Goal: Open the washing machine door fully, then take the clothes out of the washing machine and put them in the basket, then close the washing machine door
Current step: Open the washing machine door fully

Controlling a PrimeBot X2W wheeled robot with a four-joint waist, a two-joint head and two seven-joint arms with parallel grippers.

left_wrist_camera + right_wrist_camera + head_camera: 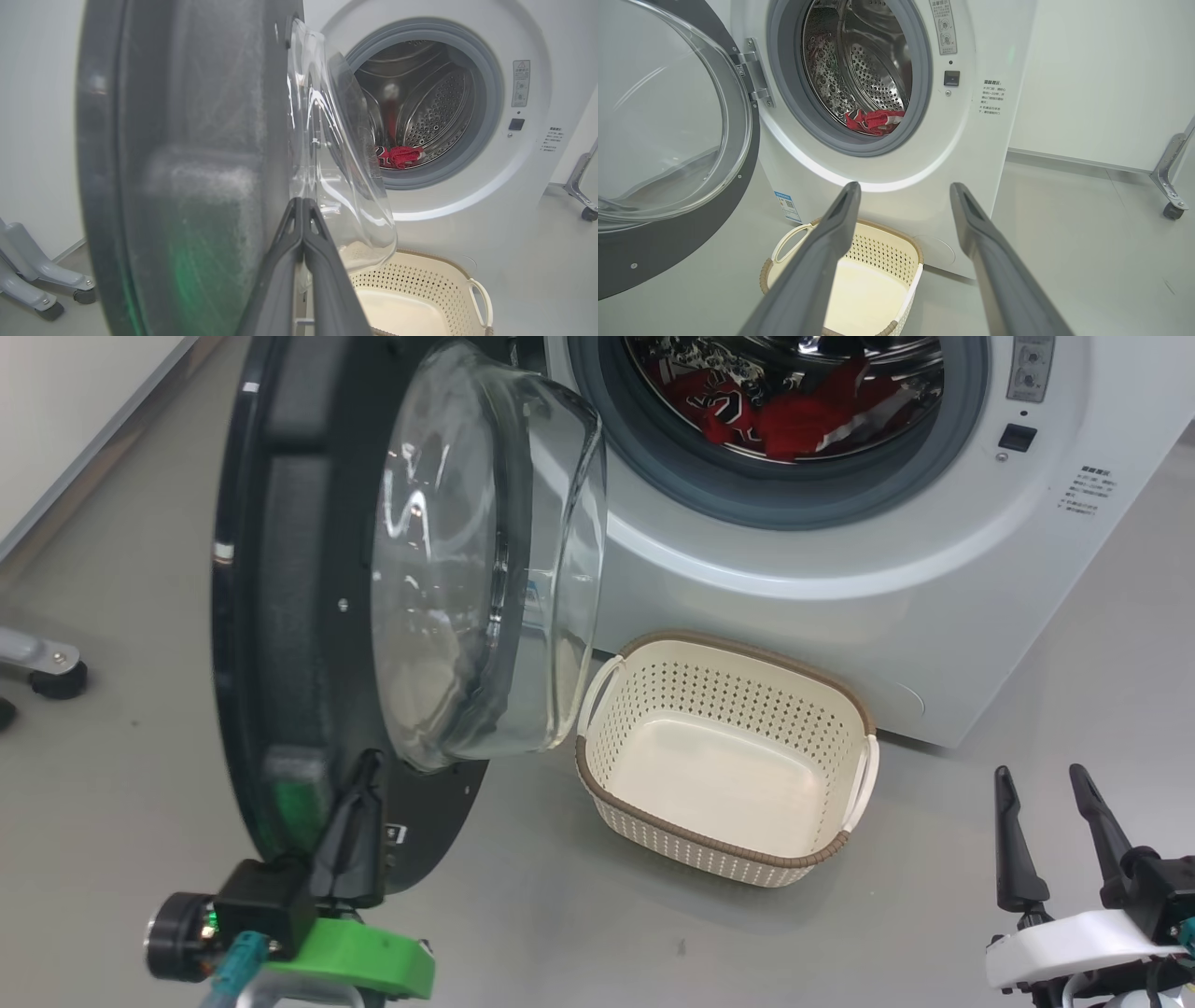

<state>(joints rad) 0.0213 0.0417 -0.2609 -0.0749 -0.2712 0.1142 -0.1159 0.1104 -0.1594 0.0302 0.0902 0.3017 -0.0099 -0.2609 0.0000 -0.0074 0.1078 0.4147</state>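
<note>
The washing machine (840, 579) stands with its washing machine door (308, 616) swung out towards me, the glass bowl (485, 560) facing right. Red and white clothes (794, 415) lie at the bottom of the steel drum, also seen as clothes (402, 156) and clothes (873, 120). The cream basket (644, 814) sits on the floor in front of the machine, with nothing in it. My left gripper (369, 775) is shut, its tips against the door's inner face below the bowl; the left gripper (302, 201) shows both fingers pressed together. My right gripper (1041, 773) hangs open at the lower right, right of the basket.
A grey frame leg with a caster (42, 667) stands on the floor to the left. Another metal leg with a caster (1169, 186) stands right of the machine by the white wall. A blue label (787, 205) sits low on the machine front.
</note>
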